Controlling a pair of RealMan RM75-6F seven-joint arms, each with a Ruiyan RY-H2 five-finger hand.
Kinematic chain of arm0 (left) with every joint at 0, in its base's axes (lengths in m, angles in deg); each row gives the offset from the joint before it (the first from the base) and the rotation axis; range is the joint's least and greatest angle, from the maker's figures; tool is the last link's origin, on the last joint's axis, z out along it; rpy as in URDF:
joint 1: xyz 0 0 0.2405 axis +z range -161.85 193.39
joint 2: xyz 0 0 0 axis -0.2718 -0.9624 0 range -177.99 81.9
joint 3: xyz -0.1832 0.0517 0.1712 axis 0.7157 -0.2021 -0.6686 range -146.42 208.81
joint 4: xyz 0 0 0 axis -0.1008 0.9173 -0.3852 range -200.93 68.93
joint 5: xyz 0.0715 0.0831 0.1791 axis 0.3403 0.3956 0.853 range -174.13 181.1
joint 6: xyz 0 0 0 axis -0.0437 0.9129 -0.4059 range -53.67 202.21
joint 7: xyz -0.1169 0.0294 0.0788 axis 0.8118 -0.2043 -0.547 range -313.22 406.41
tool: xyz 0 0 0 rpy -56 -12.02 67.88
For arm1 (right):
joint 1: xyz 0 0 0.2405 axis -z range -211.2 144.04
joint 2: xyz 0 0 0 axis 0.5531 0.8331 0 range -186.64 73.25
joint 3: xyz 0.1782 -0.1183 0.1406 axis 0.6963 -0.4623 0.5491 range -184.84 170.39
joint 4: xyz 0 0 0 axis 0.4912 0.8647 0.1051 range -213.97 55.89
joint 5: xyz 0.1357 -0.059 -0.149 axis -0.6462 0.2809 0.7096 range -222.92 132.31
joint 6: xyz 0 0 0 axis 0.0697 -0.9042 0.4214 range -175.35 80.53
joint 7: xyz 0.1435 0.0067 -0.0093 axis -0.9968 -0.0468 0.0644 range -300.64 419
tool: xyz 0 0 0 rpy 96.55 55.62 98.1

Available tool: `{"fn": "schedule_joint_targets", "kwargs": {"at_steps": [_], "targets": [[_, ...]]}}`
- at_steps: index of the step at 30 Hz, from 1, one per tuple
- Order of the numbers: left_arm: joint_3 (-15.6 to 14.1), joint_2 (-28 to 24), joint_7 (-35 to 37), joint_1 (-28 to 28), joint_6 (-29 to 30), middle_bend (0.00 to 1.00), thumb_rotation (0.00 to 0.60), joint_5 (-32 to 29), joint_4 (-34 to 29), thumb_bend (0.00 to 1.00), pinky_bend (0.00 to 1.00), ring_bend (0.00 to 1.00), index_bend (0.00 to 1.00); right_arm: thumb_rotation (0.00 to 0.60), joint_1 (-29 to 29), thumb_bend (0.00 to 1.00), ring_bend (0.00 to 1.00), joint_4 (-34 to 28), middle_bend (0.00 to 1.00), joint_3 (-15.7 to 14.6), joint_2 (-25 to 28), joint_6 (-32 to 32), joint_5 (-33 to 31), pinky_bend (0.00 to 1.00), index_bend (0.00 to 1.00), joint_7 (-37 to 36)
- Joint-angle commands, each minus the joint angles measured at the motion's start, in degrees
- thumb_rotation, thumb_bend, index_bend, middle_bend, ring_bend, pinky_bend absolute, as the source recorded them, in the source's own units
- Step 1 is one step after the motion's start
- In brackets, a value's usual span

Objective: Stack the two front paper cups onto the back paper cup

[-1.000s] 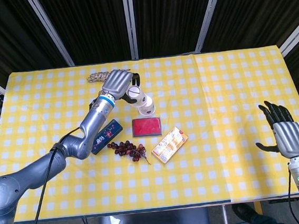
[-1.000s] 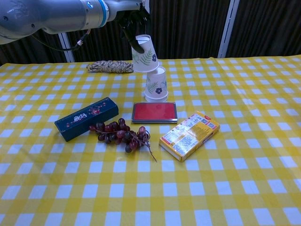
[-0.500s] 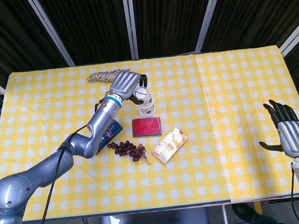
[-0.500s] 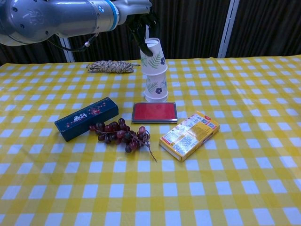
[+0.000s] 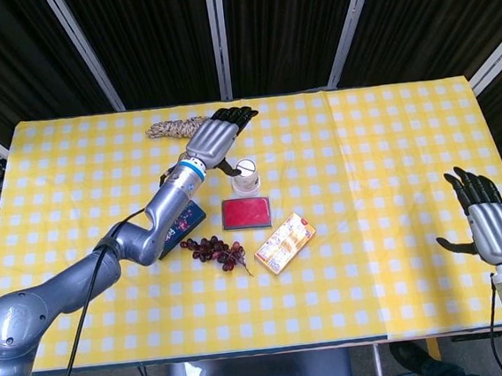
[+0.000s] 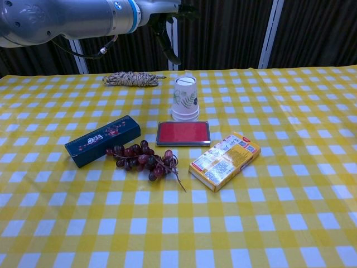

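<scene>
Fingers [image 5: 233, 116] of the left hand [image 5: 215, 136] spread apart, holding nothing, above the stacked paper cups [image 6: 184, 104] behind the red case [image 6: 183, 133]. Lifting straight up should avoid tipping them. Right hand [image 5: 489, 229] hangs open, well apart.

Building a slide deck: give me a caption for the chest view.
Left hand open above the nested paper cups, beside a red case, on the checked table.

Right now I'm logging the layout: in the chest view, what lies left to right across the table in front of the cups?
Dark blue box → grapes → red case → orange snack box.
</scene>
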Motion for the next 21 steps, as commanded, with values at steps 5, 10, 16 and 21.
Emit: {"fn": "schedule_joint_targets", "kwargs": {"at_steps": [5, 10, 16, 21], "targets": [[-0.7, -3.7, -2.1, 4.7, 7.7, 0.0, 0.6, -0.3, -5.1, 0.0, 0.0, 0.0, 0.0, 0.6, 0.2, 0.0, 0.0, 0.0, 0.0, 0.0, 0.0, -0.4, 0.3, 0.0, 0.0, 0.7], [-2.3, -9.4, -6.3, 13.1, 18.5, 0.0, 0.6, -2.3, -15.6, 0.0, 0.0, 0.0, 0.0, 0.6, 0.4, 0.0, 0.0, -0.5, 0.0, 0.0, 0.1, -0.8, 0.1, 0.0, 0.0, 2.9], [-5.5, -19.7, -8.9, 23.4, 26.0, 0.0, 0.6, -5.3, -32.4, 0.0, 0.0, 0.0, 0.0, 0.6, 0.5, 0.0, 0.0, -1.7, 0.0, -0.1, 0.6, -1.1, 0.7, 0.0, 0.0, 3.5], [-10.0, -28.9, -9.4, 32.6, 32.7, 0.0, 0.6, -4.3, -45.8, 0.0, 0.0, 0.0, 0.0, 0.6, 0.7, 0.0, 0.0, -2.2, 0.0, 0.4, 0.6, -1.9, 0.9, 0.0, 0.0, 3.2]]}}
